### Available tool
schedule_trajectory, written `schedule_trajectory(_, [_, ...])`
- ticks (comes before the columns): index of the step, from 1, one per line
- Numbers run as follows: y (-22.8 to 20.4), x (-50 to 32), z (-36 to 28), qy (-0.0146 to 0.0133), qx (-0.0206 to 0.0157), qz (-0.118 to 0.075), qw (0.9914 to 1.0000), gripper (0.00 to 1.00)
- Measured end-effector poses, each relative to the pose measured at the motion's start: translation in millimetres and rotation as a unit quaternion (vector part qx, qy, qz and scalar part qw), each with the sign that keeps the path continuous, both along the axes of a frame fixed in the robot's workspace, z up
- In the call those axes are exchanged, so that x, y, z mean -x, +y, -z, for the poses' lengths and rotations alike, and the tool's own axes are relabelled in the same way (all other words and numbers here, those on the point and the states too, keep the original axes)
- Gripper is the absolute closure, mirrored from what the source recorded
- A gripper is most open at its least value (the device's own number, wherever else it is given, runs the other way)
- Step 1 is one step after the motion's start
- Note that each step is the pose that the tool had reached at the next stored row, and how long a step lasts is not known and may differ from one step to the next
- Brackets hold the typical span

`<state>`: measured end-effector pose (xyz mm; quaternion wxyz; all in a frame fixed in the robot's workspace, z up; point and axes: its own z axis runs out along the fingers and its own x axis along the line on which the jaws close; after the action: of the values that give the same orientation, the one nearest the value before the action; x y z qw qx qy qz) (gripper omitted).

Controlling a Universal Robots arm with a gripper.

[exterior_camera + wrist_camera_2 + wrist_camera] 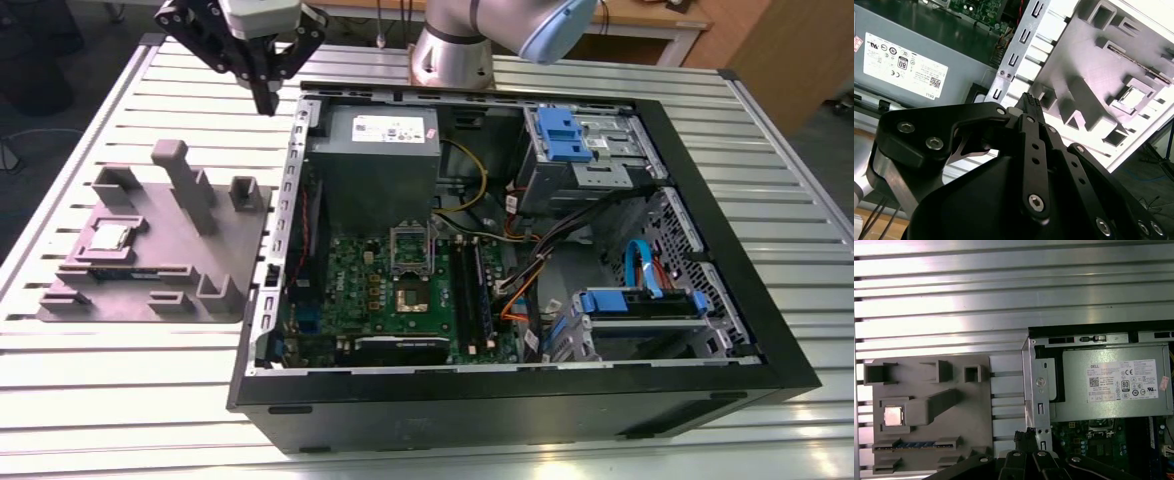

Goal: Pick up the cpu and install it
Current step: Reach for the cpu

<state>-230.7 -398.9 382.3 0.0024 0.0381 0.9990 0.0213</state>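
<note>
The cpu (107, 237) is a small silvery square chip lying flat in a pocket of the grey moulded tray (227, 255), at the exterior view's left. Both wrist views show it too, the cpu (893, 416) in the tray (974, 415) and the cpu (1135, 95) in the tray (1089, 65). My gripper (270, 98) hangs high over the table, beyond the tray and by the far left corner of the open computer case (534, 395). Its black fingers (1029, 102) are shut together with nothing between them. The metal-framed socket (411, 298) sits on the green motherboard inside the case.
A big grey box with a white label (378, 150) fills the case's far left part, seen also as the grey box (1109, 385). Blue drive brackets (567, 135) and orange and blue cables (641, 265) crowd the case's right side. The slatted metal table (120, 400) surrounds tray and case.
</note>
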Motion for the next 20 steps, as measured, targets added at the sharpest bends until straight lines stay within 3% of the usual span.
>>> schedule_trajectory(20, [0.0,4.2,0.0,0.0,0.0,0.0,1.0,0.9])
